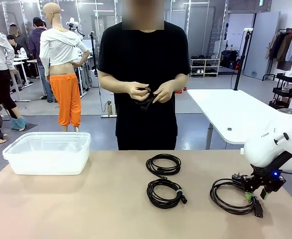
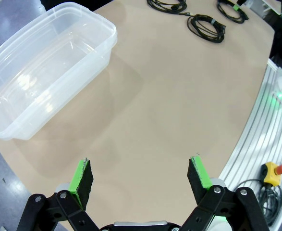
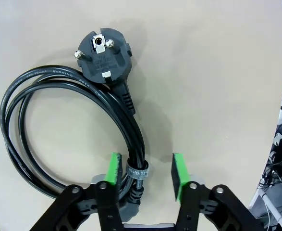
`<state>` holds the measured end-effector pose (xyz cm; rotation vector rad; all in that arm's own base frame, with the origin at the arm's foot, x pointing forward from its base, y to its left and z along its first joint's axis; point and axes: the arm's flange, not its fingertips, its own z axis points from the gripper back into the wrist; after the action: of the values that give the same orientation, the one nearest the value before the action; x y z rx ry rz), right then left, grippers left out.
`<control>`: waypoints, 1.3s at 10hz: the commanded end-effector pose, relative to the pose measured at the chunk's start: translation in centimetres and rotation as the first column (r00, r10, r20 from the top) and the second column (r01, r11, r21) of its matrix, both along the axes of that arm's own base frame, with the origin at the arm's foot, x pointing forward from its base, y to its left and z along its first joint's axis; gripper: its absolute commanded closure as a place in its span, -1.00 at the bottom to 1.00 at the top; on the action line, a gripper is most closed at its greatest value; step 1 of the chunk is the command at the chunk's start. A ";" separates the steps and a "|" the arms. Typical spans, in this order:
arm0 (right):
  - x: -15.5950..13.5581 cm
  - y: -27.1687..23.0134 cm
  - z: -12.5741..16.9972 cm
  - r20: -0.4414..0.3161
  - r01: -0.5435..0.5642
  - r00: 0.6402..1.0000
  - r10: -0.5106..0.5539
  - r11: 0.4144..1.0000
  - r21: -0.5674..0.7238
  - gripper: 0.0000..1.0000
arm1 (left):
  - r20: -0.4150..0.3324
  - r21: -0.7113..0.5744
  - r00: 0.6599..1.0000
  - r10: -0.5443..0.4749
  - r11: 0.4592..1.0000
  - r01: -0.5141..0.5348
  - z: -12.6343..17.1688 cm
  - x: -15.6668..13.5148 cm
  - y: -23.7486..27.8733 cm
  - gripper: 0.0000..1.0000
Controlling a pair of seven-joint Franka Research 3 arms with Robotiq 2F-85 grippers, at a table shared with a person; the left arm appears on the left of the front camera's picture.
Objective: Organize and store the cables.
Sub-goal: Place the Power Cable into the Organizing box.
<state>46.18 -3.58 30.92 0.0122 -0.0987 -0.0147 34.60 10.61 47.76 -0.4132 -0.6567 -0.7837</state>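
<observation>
Three coiled black cables lie on the tan table: one at mid table (image 1: 163, 164), one just in front of it (image 1: 165, 193), one at the right (image 1: 233, 195). My right gripper (image 1: 255, 195) is down over the right coil. In the right wrist view its jaws (image 3: 144, 171) straddle the tied part of this cable (image 3: 68, 86). The left pad touches the cord and a gap remains at the right pad; the round plug (image 3: 104, 55) lies beyond. My left gripper (image 2: 141, 175) hangs open above bare table. The person holds another cable (image 1: 146, 99) in both hands.
A clear plastic bin (image 1: 48, 152) stands at the table's far left, seen from above as the bin (image 2: 44, 67) in the left wrist view. A red stop button (image 2: 274, 171) lies off the table's edge. A white table (image 1: 235, 112) stands behind at the right.
</observation>
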 end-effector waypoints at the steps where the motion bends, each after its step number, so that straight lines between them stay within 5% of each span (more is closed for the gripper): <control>1: 0.7 0.4 0.0 -0.024 0.036 0.999 -0.037 0.999 -0.032 1.00 | 0.005 -0.011 1.000 -0.007 1.000 0.007 0.0 0.0 0.1 -1.00; 6: 0.9 -0.3 2.0 -0.025 0.050 0.998 -0.051 0.998 -0.043 1.00 | 0.005 -0.011 1.000 -0.007 1.000 0.007 0.0 0.0 0.1 -1.00; 10: -0.8 -0.8 12.6 -0.037 0.077 0.996 -0.077 0.997 -0.017 1.00 | 0.005 -0.011 1.000 -0.007 1.000 0.007 0.0 0.0 0.1 -1.00; 13: -1.9 -0.5 15.1 0.010 0.099 0.995 -0.099 0.995 0.020 1.00 | 0.005 -0.011 1.000 -0.007 1.000 0.007 0.0 0.0 0.1 -1.00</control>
<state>44.08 -4.53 46.68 0.0204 -0.1005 -0.0752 34.61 10.61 47.74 -0.4131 -0.6562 -0.7835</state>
